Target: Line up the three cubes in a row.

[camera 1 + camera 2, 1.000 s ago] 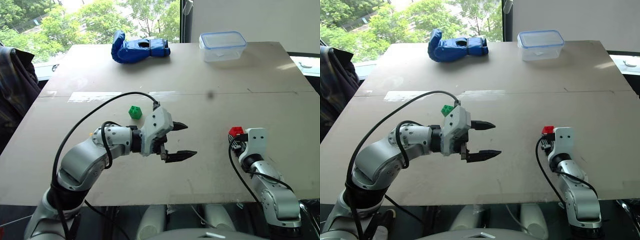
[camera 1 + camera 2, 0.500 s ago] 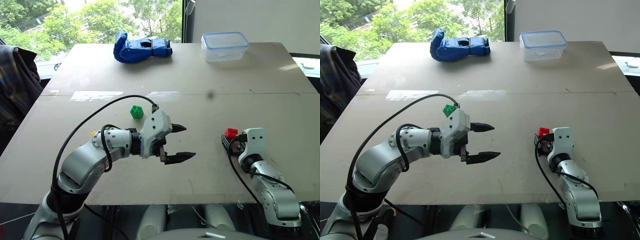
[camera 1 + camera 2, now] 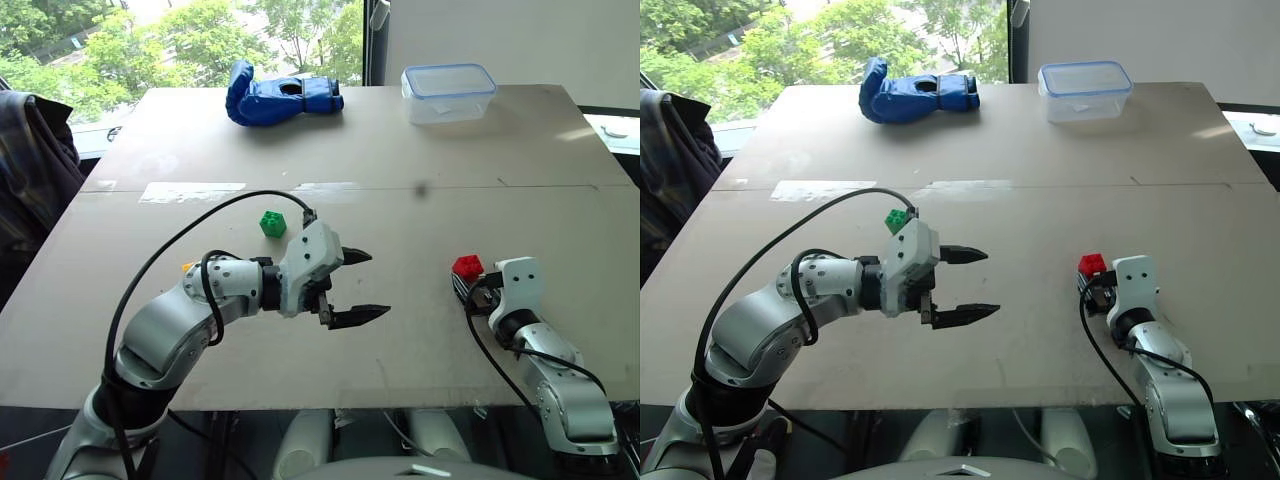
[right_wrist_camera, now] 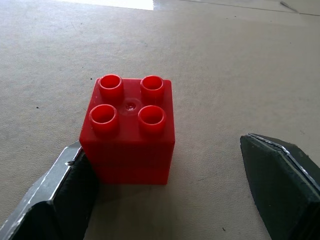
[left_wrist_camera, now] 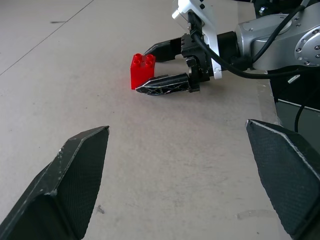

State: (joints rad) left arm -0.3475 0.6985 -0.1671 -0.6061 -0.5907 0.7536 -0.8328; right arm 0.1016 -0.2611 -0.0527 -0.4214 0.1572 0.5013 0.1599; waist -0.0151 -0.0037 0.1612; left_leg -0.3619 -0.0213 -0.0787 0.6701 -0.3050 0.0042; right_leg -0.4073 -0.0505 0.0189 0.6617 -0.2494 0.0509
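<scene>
the red cube sits at right centre of the frame, between the spread fingers of the right gripper, not pinched. the green cube is well apart at centre-left. the left gripper is spread, empty. the row is not formed yet.

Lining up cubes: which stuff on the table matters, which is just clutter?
Job: red cube, standing between the open fingers of the right gripper; green cube; a yellow bit, probably the third cube, peeking from behind the left arm.
Clutter: blue glove; clear lidded box.
</scene>
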